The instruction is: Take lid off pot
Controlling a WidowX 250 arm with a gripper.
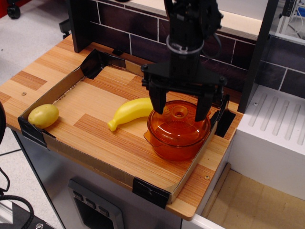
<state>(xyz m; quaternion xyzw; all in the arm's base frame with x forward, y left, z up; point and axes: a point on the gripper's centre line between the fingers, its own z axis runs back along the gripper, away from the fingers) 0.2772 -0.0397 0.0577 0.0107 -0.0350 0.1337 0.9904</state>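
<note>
The orange translucent pot (177, 143) stands at the right side of the wooden tray, near its right wall. The domed orange lid (178, 122) sits on it, with its small ring knob (179, 113) at the centre. My black gripper (179, 110) hangs straight over the lid, open, with one finger left of the knob and one finger (202, 107) right of it. The fingertips reach down to about the level of the lid's top. It holds nothing.
A yellow banana (131, 110) lies just left of the pot, touching or nearly touching it. A yellowish potato (43, 115) lies in the tray's front left corner. Low cardboard walls (90, 164) edge the tray. A white unit (274, 138) stands at the right.
</note>
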